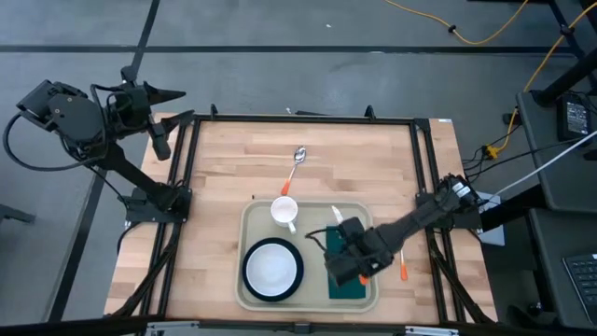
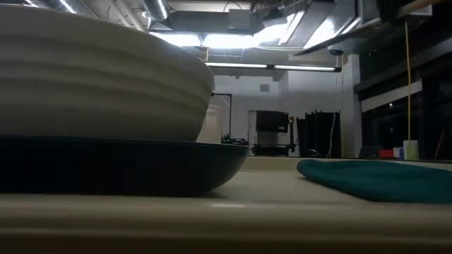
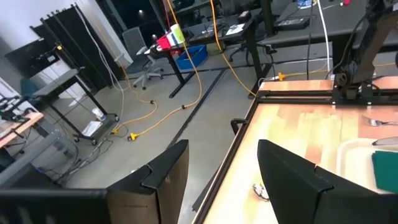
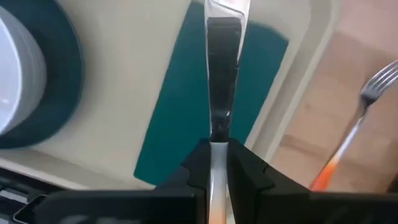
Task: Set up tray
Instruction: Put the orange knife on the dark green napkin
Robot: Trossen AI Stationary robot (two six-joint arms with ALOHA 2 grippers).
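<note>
Overhead, I see the tray (image 1: 250,220) lying near the tabletop's near edge, about midway between its side edges, long axis running side to side; it is smooth cream plastic, a rounded-corner rectangle with a raised rim; inside it sit a white mug (image 1: 284,212), a white bowl on a dark round plate (image 1: 272,269), and a dark green napkin (image 1: 349,287) at the tray's right end; the right gripper (image 1: 338,234) hangs over that napkin, holding a knife (image 1: 335,216); a spoon (image 1: 296,166) with an orange handle lies on the bare wood beyond the tray, and a fork (image 1: 402,265) lies just off the tray's right rim; the left gripper (image 1: 175,94) waits off the tabletop's far left corner.

Low down, the plate (image 2: 141,166) and ribbed bowl (image 2: 99,77) fill the left side, glossy and curved; the napkin (image 2: 378,178) lies flat and soft-looking on the tray floor (image 2: 226,212).

From the left wrist, my own fingers (image 3: 165,177) stand spread with nothing between them; the tray's corner (image 3: 351,152) shows beyond.

From the right wrist, the fingers (image 4: 198,167) are pinched on the shiny metal knife (image 4: 222,68), its blade running along the napkin (image 4: 180,112); the fork (image 4: 357,130), steel tines and orange handle, rests on wood beside the tray rim (image 4: 305,87).
</note>
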